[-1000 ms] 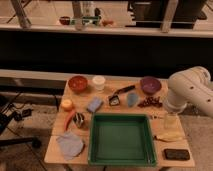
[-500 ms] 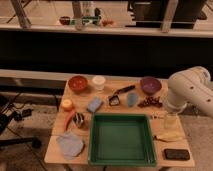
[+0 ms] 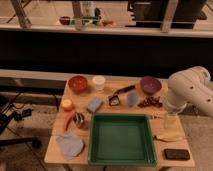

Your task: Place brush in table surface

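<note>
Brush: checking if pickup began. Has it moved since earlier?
No. The brush stays behind the green tray; the gripper hangs near the table surface right edge.

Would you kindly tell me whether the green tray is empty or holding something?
Empty: the green tray shows only its own bare bottom. The gripper hangs over the table's right side, outside the tray.

brush [image 3: 122, 93] lying on table surface [image 3: 106, 101] | gripper [image 3: 170, 121] above table's right edge

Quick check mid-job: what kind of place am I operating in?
Likely a lab or office test area: a small wooden table set with bowls and a green tray, office-chair wheels at left, a long counter behind. The gripper hangs over the table's right side.
</note>
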Available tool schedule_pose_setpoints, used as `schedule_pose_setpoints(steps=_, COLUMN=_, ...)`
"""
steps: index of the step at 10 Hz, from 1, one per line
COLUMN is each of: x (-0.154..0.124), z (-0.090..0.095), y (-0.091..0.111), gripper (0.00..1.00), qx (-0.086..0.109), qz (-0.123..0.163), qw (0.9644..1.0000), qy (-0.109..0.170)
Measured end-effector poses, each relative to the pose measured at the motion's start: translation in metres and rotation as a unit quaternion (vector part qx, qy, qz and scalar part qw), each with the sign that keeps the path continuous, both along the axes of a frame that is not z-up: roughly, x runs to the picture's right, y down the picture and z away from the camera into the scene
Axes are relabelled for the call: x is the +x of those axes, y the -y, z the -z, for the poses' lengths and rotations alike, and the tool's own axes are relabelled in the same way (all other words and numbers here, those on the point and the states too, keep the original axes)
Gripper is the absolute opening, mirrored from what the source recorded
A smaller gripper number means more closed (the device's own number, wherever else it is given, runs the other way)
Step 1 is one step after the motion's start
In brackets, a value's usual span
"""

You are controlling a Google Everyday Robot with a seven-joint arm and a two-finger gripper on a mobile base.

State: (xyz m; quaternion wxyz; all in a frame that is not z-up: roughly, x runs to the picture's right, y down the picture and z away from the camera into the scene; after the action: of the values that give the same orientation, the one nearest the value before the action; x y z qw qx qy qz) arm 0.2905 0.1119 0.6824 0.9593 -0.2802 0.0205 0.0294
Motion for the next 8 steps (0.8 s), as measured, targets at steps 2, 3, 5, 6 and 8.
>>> schedule_pose_setpoints(steps=2, x=-0.018, z=-0.009, y=0.011, gripper=0.80, qx=0.011, qz=0.001, qw=0.9998, qy=0.014)
schedule_pose_setpoints(steps=3, x=-0.028, z=-0.014, y=0.017, gripper=0.80, qx=0.017, qz=0.001, qw=0.9996, qy=0.023)
schedule_pose_setpoints(steps=5, x=-0.031, z=-0.019, y=0.023, gripper=0.80, qx=0.024, qz=-0.002, qw=0.9991, qy=0.035)
schedule_pose_setpoints(steps=6, x=-0.033, z=-0.022, y=0.026, gripper=0.80, qx=0.028, qz=-0.004, qw=0.9987, qy=0.043)
schedule_pose_setpoints(steps=8, x=-0.041, z=-0.040, y=0.040, gripper=0.80, qx=0.036, qz=-0.026, qw=0.9948, qy=0.091)
